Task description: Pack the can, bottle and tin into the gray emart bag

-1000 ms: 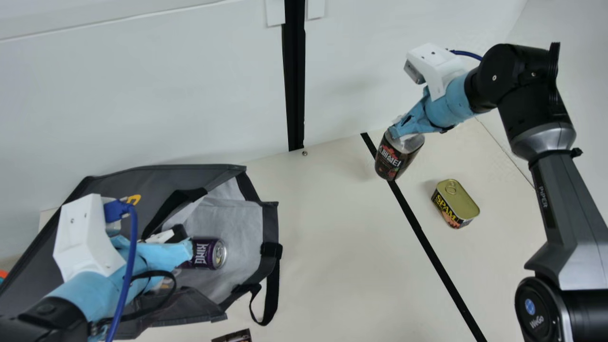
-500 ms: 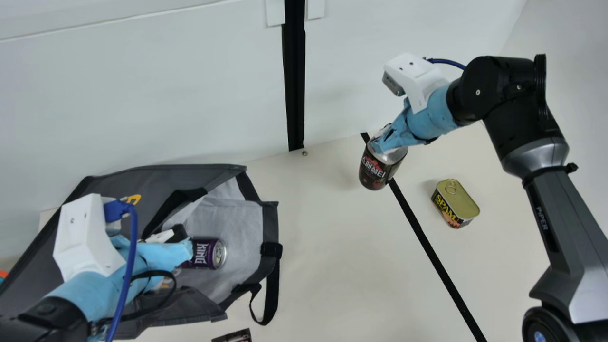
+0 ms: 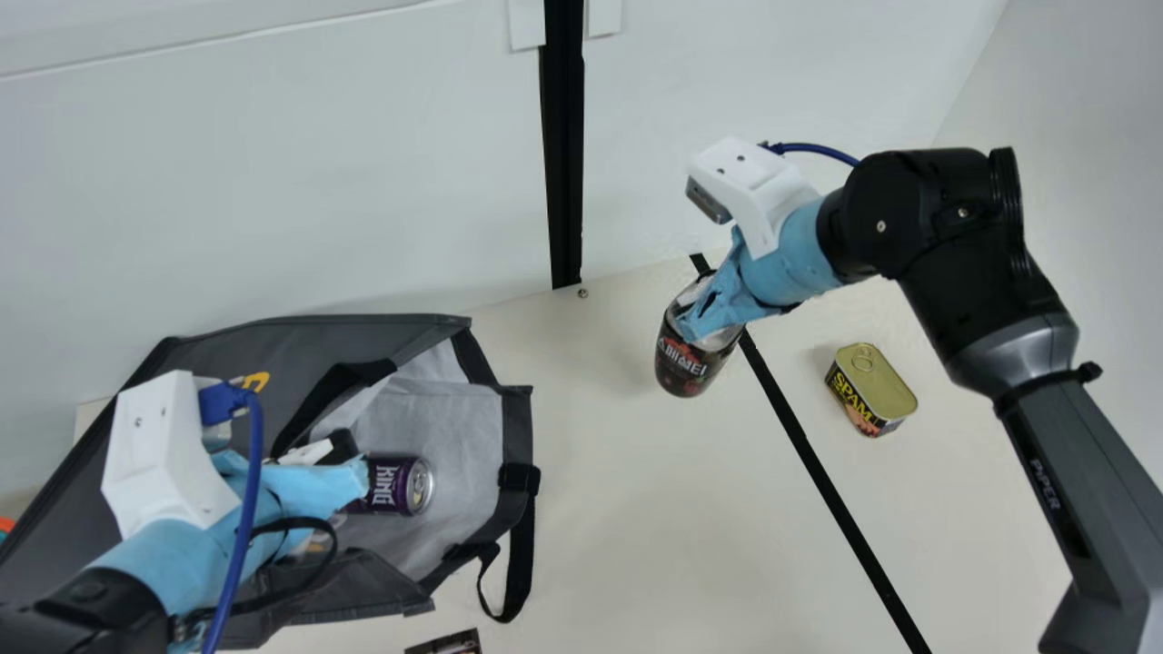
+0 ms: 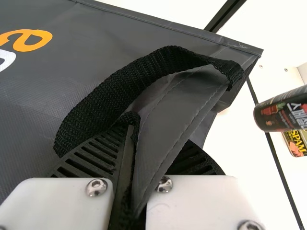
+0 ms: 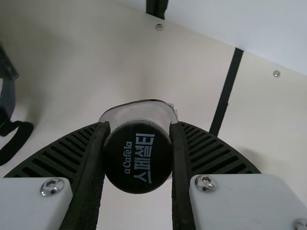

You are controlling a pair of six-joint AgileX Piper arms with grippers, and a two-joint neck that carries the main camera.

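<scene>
The right claw (image 3: 700, 320) grips the bottle (image 3: 689, 361) by its cap near the bench's (image 3: 600, 509) far edge; the long axis tilts, base down and toward the bag's (image 3: 517, 427) mouth, leftward; the right arm, nearer, slants down from the right; the left claw (image 3: 352, 461) pinches the bag's cloth; the can (image 3: 397, 484) lies inside; the tin (image 3: 874, 386) sits toward the bench's right edge.

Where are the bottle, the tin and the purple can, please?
Bottle (image 3: 688, 358): main view, on its dark label.
Tin (image 3: 874, 385): main view, on its gold lid.
Purple can (image 3: 386, 484): main view, on its printed side.
</scene>
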